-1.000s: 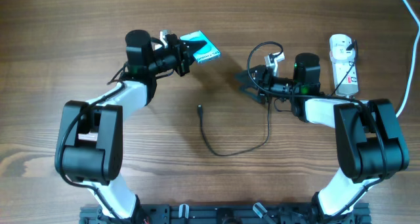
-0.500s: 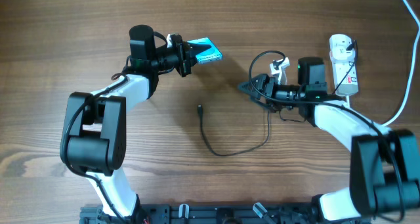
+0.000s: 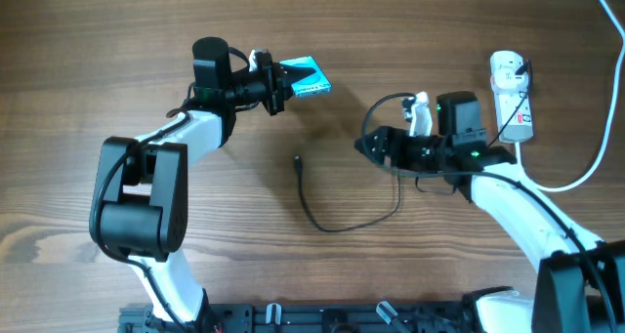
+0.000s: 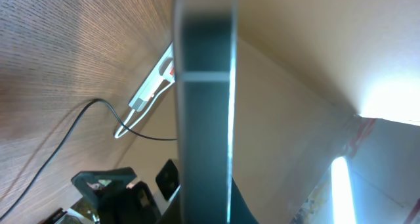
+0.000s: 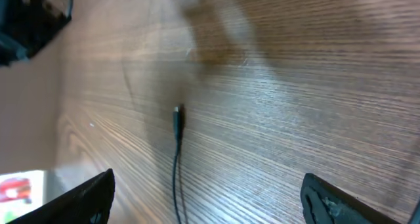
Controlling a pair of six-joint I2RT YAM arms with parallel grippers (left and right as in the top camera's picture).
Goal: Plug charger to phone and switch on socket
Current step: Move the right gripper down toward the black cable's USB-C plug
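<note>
Charger limp, light (tip tiny): pinch with your spread right gripper just behind connector; left gripper clamps phone.

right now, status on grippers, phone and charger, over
Left gripper shut on phone. Right gripper open, empty, short of charger tip. Charger tip loose on table, unplugged. Nothing between them.

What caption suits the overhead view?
Left gripper holds the phone; open right gripper hovers beside the loose charger.
</note>
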